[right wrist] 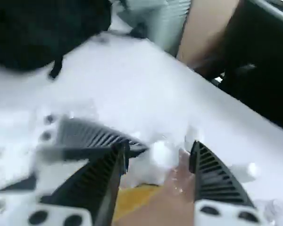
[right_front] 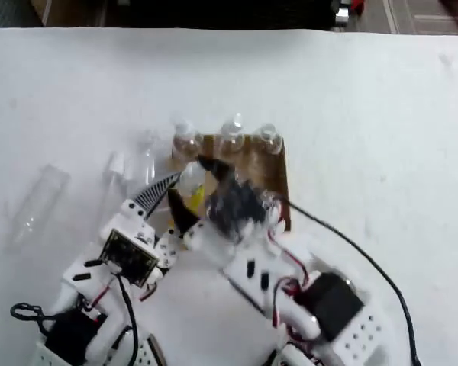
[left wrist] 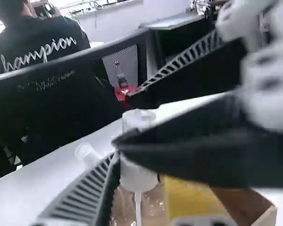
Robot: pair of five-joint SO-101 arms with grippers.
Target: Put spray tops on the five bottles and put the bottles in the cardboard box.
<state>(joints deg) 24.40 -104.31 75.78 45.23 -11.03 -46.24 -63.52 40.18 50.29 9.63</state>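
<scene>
**Passing a spray top from left gripper to right over the cardboard box's (right_front: pixel 281 179) left side, centre frame.**
My right gripper (right wrist: pixel 160 148) straddles the spray top (left wrist: pixel 134 172), jaws apart; my left gripper (left wrist: pixel 124 127), likewise spread, flanks it too. Next, I judge: close, then take the spray top from my left gripper.

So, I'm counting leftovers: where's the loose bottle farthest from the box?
In the high view the bottle lies on the table, left of a second loose bottle and the cardboard box.

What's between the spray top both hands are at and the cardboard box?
Nothing visible. The spray top is over the left side of the cardboard box, with the left hand and right hand at it. Three bottles stand along the box's far wall, apart from it. The right arm hides part of the box floor.
</scene>
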